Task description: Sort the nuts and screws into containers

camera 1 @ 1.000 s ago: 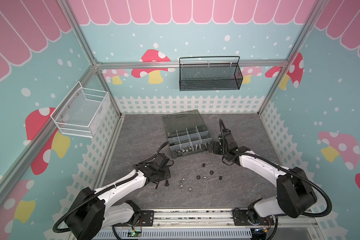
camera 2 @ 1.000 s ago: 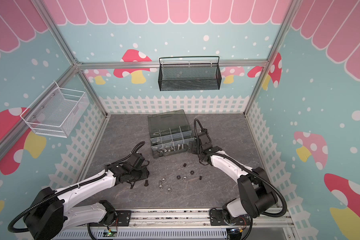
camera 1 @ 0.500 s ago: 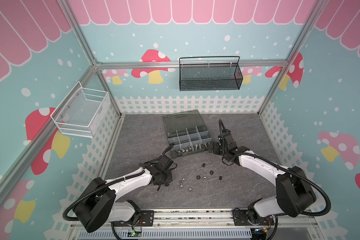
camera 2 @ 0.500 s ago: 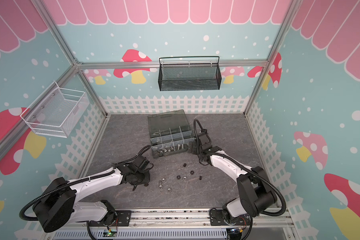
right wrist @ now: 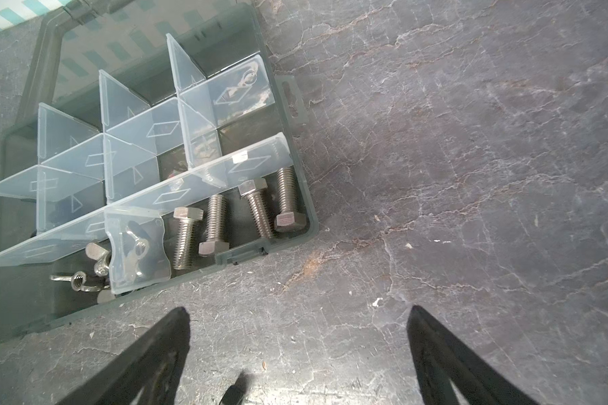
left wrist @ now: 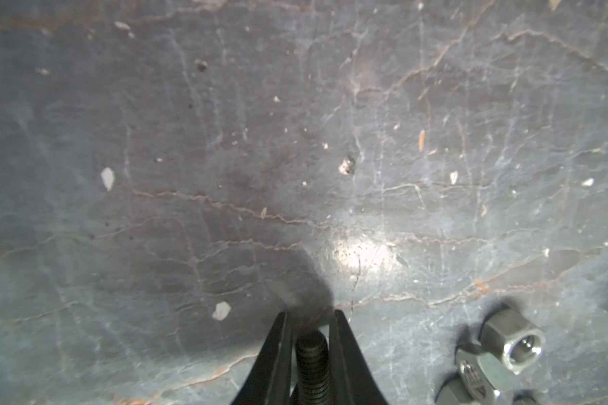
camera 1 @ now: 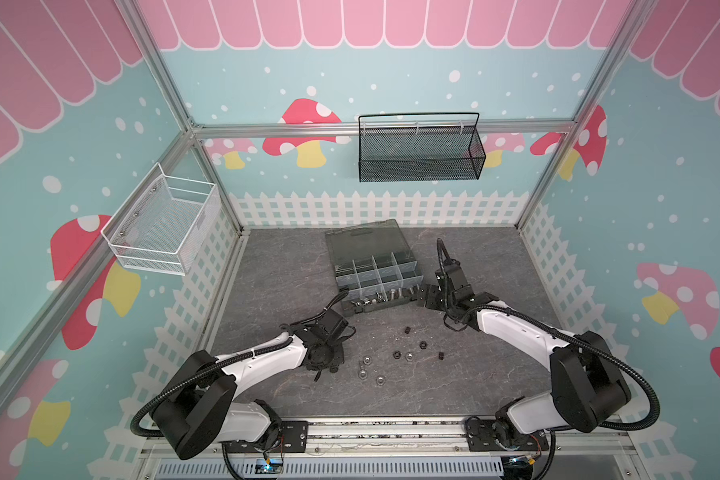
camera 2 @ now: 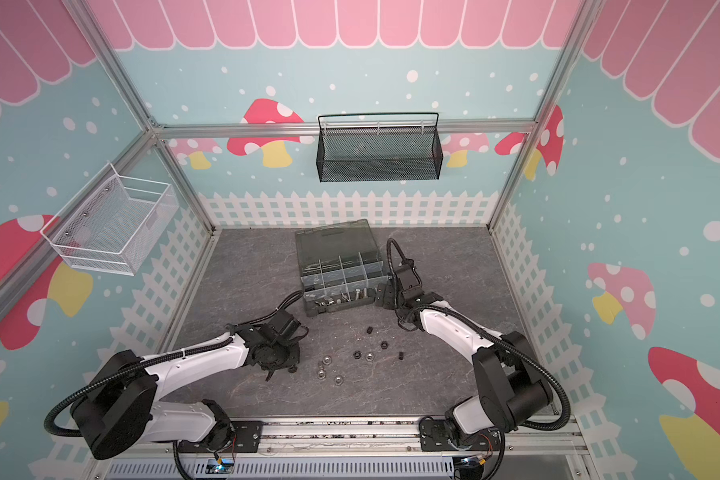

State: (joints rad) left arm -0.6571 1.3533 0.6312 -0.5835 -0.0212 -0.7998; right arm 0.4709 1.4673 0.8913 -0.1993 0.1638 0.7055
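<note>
My left gripper [left wrist: 309, 315] is still part open around a short black screw [left wrist: 311, 357], whose threaded shaft lies between the jaws low over the table; it also shows in both top views [camera 1: 327, 368] [camera 2: 285, 368]. Just right of it lie loose silver nuts [left wrist: 513, 345] [camera 1: 366, 360] and black nuts [camera 1: 423, 344] [camera 2: 384, 345]. The containers sit in the open organiser box [camera 1: 408, 301] [camera 2: 308, 309]. Its front row holds silver hex screws [right wrist: 257, 207] and wing nuts [right wrist: 99, 259]. My right gripper [right wrist: 297, 312] [camera 1: 427, 297] stands open and empty beside the box's right front corner.
The box's lid [camera 1: 364, 239] lies open toward the back wall. A black mesh basket [camera 1: 418, 151] hangs on the back wall and a white wire basket [camera 1: 163, 226] on the left wall. A small dark piece [right wrist: 234, 392] lies near my right gripper.
My left gripper has moved toward the front over the black screw and its jaws have narrowed around it. The right arm has not moved.
</note>
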